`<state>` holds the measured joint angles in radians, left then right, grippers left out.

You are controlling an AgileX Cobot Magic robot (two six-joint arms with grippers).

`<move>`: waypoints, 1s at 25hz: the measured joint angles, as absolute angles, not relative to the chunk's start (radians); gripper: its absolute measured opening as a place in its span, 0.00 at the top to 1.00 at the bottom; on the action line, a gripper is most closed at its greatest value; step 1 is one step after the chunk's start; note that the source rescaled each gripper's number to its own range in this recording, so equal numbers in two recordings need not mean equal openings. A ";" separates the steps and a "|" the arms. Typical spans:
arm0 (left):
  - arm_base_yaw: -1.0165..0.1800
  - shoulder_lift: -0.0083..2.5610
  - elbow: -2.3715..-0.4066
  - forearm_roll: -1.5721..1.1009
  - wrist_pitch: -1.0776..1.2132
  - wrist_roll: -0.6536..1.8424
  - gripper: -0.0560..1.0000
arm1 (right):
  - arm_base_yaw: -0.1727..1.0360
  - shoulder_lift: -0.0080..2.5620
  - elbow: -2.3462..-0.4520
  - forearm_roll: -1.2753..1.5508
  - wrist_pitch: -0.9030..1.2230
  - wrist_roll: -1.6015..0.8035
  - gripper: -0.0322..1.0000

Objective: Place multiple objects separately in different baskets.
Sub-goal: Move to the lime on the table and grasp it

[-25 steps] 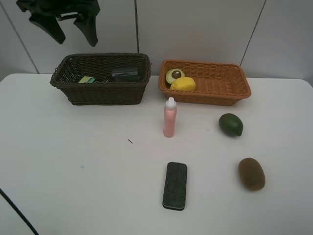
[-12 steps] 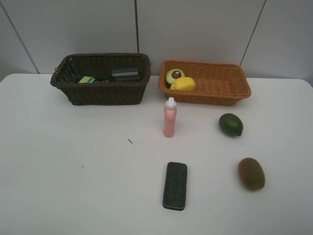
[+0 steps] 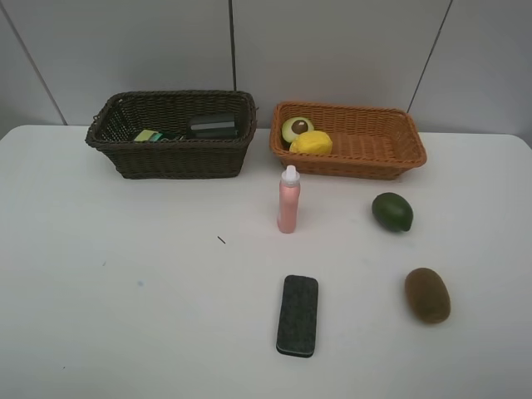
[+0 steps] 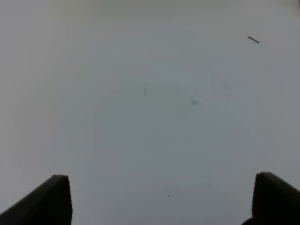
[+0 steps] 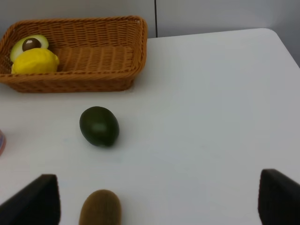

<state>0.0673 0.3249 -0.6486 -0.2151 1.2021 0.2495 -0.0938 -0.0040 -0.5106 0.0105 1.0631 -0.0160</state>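
The dark brown basket stands at the back left, with a black item and a small green-yellow item inside. The orange basket to its right holds a halved avocado and a lemon. On the table are a pink bottle, a dark green fruit, a kiwi and a black eraser. My left gripper is open over bare table. My right gripper is open, facing the kiwi and the green fruit. Neither gripper shows in the high view.
The white table meets a grey panelled wall behind the baskets. A small dark speck lies left of the bottle. In the right wrist view, the table's rounded corner lies to the right of the orange basket.
The dark arm seen at the top left one second ago has left the high view, as has the cable at the bottom left. The objects have not moved.
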 joint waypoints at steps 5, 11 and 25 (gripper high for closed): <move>0.061 0.215 -0.558 -0.314 1.154 0.330 0.01 | -0.094 -0.004 -0.511 0.011 1.063 -0.016 0.00; 0.002 0.140 -0.527 -0.347 1.129 0.410 0.01 | -0.094 -0.004 -0.511 0.011 1.063 -0.016 0.00; 0.000 -0.007 -0.510 -0.161 1.071 0.110 0.01 | -0.094 -0.004 -0.511 0.011 1.063 -0.016 0.00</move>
<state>0.0000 -0.0070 -0.5097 -0.1610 1.0711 0.1104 -0.0938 -0.0040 -0.5106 0.0105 1.0631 -0.0160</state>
